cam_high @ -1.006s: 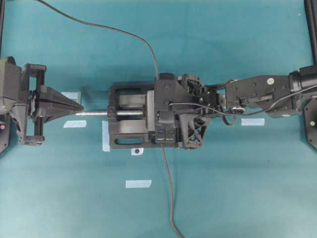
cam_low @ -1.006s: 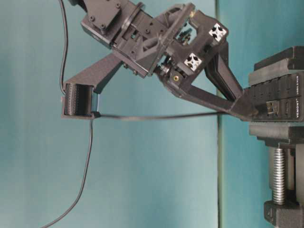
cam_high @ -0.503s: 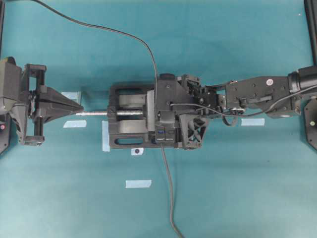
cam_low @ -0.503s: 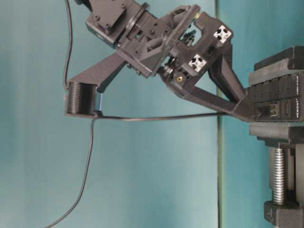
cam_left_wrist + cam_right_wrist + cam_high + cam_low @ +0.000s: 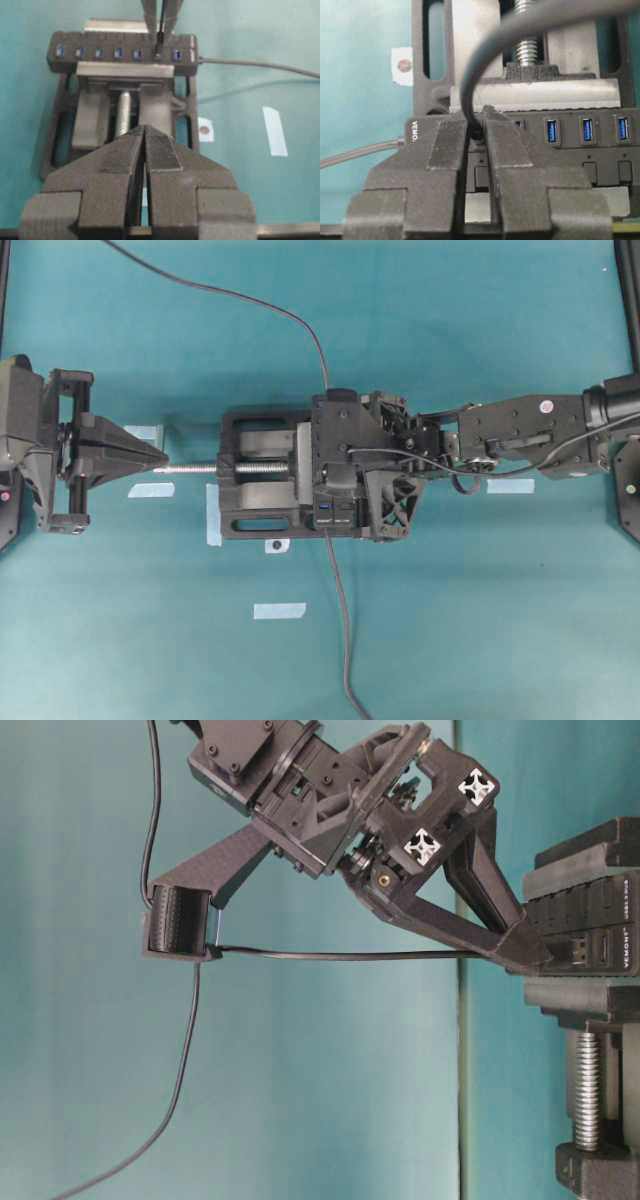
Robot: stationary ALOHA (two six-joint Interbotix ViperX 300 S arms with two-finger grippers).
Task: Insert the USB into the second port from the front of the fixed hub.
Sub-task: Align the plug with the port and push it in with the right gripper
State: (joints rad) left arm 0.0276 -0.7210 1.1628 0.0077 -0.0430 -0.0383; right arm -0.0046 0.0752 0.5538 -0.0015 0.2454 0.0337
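Observation:
The fixed hub (image 5: 125,39) is clamped in a black vise, its blue ports in a row. My right gripper (image 5: 476,119) is shut on the USB plug (image 5: 477,131), whose grey cable (image 5: 470,75) arcs up out of the fingers. In the left wrist view the plug (image 5: 157,50) stands at the second port from the built-in-cable end and hides its blue lining. How deep it sits cannot be told. In the table-level view the right gripper (image 5: 538,953) has its fingertips against the hub (image 5: 585,910). My left gripper (image 5: 160,457) is shut and empty, well left of the vise.
The black vise (image 5: 255,520) with a silver screw (image 5: 195,468) holds the hub. The hub's own cable (image 5: 345,640) runs to the front edge. The USB cable (image 5: 290,320) trails to the back left. Tape pieces (image 5: 279,610) lie on the teal mat.
My right gripper has moved closer to the hub with the plug, its fingertips now against the hub's port face. The trailing cable has shifted slightly. The left arm has not moved.

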